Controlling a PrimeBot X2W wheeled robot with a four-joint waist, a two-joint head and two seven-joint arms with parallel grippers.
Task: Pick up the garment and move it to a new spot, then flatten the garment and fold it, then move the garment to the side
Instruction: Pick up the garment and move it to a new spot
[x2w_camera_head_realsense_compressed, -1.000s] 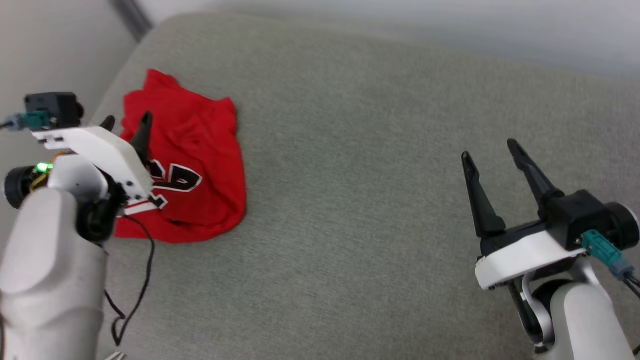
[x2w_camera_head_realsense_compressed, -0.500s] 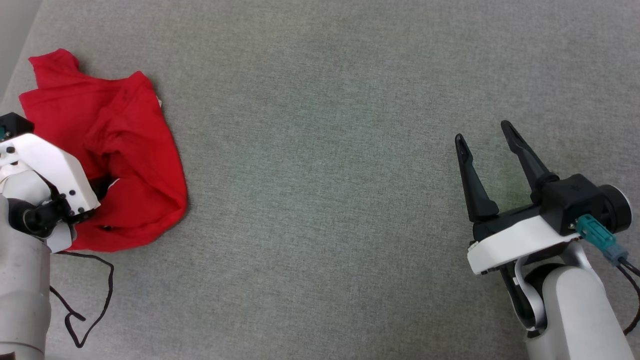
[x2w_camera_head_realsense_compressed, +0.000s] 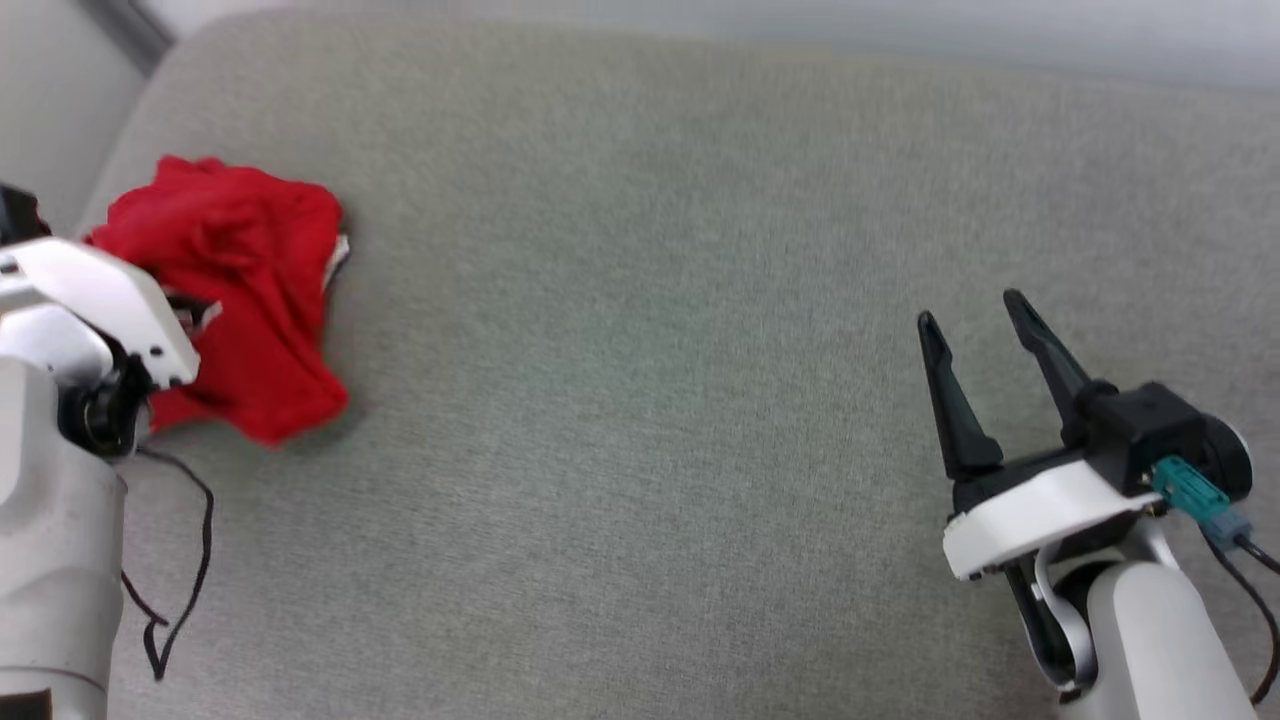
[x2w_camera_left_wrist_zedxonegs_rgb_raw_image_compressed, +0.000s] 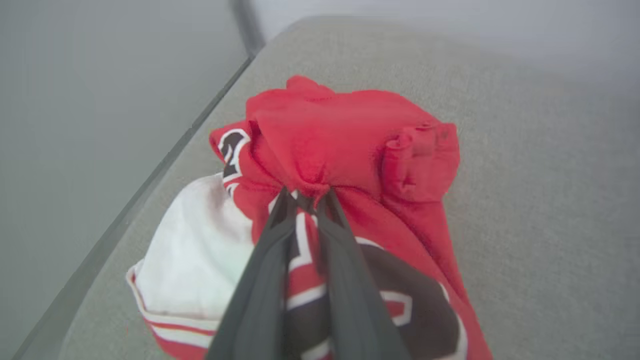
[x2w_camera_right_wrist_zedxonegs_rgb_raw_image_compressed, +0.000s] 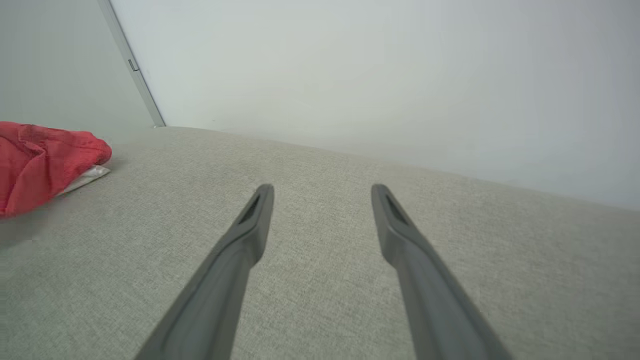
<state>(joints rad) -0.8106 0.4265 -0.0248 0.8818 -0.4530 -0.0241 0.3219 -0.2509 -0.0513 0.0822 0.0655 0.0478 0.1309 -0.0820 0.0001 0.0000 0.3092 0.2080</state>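
Garment (x2w_camera_head_realsense_compressed: 235, 290) sits bunched at the upper left of the head view on the grey counter (x2w_camera_head_realsense_compressed: 640, 400), its lettering mostly folded out of sight. Left claw (x2w_camera_left_wrist_zedxonegs_rgb_raw_image_compressed: 306, 192) pinches a red fold, fingertips buried in cloth. Right claw (x2w_camera_head_realsense_compressed: 968, 310), lower right, stands spread apart.

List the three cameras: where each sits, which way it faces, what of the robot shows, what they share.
Head view: on the head, facing forward and down at the grey fabric surface; left arm lower left beside the garment, right gripper lower right.
Left wrist view: on the left wrist, facing along the left gripper, shut on the garment.
Right wrist view: on the right wrist, facing along that open gripper across the surface to a pale wall.
Shared: the garment, in all three.
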